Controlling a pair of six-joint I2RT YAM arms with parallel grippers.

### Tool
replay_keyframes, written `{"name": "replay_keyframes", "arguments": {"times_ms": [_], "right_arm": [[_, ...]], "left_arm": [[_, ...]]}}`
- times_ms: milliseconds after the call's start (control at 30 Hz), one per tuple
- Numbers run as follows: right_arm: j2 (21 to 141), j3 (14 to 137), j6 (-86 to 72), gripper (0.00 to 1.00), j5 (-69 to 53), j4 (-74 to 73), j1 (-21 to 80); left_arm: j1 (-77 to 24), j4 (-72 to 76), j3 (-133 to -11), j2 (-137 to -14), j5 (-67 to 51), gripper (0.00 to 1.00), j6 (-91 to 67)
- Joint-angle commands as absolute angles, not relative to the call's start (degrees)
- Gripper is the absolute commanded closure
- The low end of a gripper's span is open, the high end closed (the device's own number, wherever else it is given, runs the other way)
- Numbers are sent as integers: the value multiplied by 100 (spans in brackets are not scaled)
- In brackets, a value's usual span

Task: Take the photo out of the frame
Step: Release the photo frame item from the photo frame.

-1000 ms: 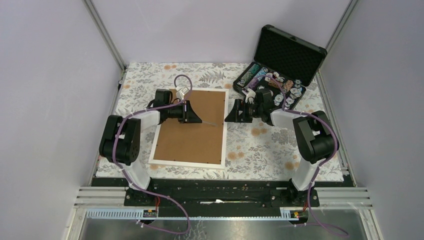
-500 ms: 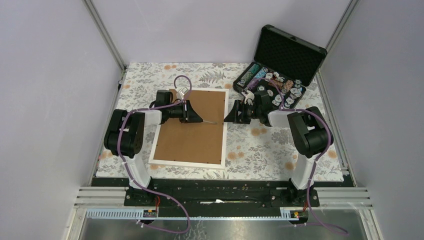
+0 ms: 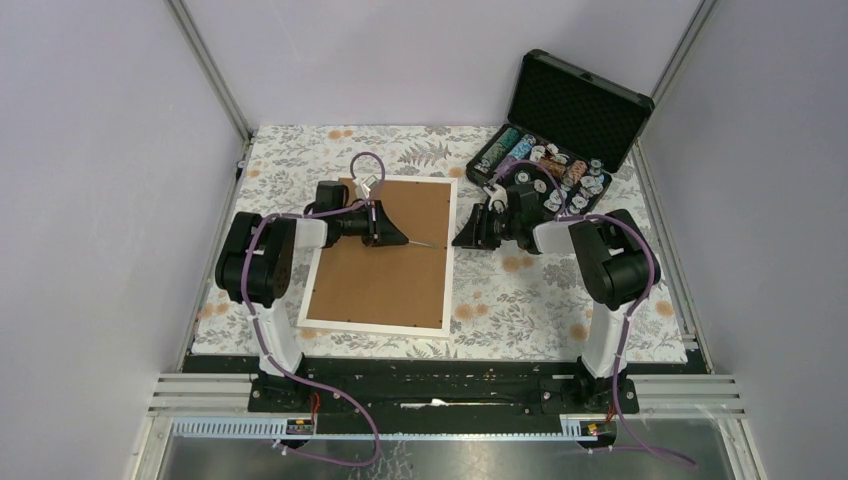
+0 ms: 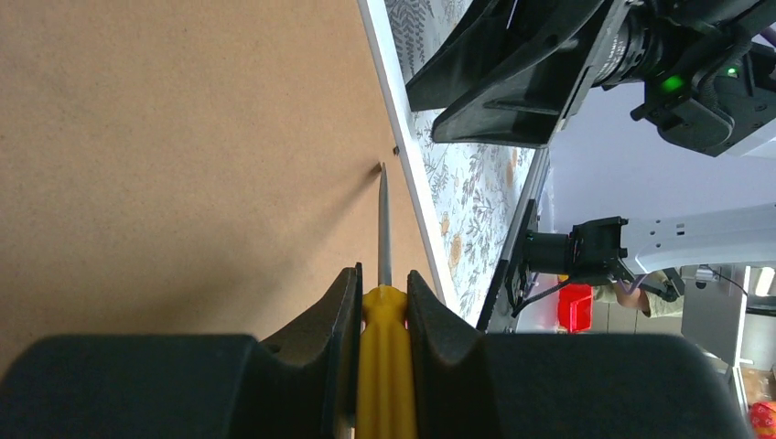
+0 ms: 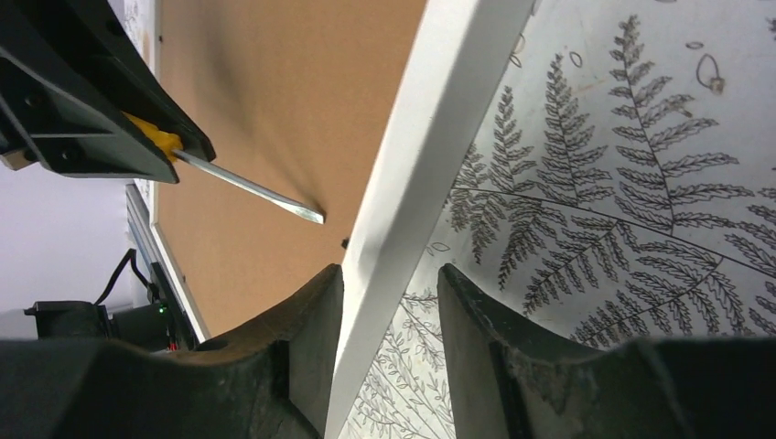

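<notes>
From above, the frame (image 3: 370, 290) lies back-up on the floral cloth (image 3: 520, 300), with the left gripper (image 3: 388, 230) over it and the right gripper (image 3: 460, 232) at its right edge. At the left wrist, the fingers clamp a yellow-handled screwdriver (image 4: 384, 302), its tip at the brown back. At the right wrist, parted jaws straddle the white border unclamped.

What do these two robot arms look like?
The left arm and right arm have chunky black joints, white links and purple cables. The left gripper and right gripper are black, two-fingered. A green light glows near the right wrist.
</notes>
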State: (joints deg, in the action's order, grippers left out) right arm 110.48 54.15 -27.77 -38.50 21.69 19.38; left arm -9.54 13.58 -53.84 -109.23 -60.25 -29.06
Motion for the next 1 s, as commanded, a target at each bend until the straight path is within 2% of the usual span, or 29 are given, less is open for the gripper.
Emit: {"name": "replay_keyframes", "arguments": {"times_ms": [0, 467, 967], "right_arm": [[11206, 5572, -2786, 52, -3697, 2200, 1918], [11406, 5625, -2865, 61, -3830, 2256, 1922], [11503, 5626, -2892, 66, -3884, 2293, 1942]], "left_arm": [[-1033, 1877, -5607, -11088, -6180, 100, -3134], [-1140, 1715, -5790, -11383, -6276, 100, -3218], [-1252, 1664, -5847, -11544, -6398, 100, -3278]]}}
